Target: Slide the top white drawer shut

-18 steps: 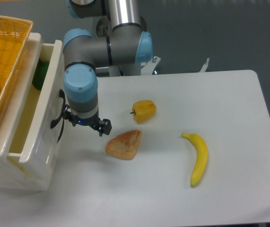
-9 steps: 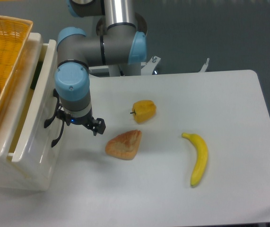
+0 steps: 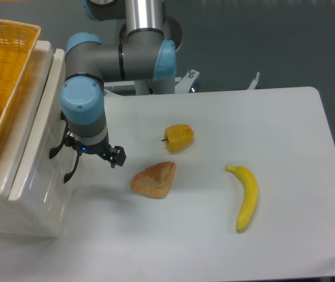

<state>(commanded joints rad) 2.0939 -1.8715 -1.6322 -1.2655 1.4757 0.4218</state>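
We are in a robot lab: a UR5e arm [image 3: 105, 59] mounted at a bare white table [image 3: 284, 153], toy food laid out.

The arm [image 3: 120, 56] is built of smooth silver-grey tubes joined by thick round joints, each closed with a pale blue cap. The largest blue cap [image 3: 82, 101] is a plain disc facing the camera. Below it sits a small black hand [image 3: 91, 154] with dark, angular parts and a tiny blue light.
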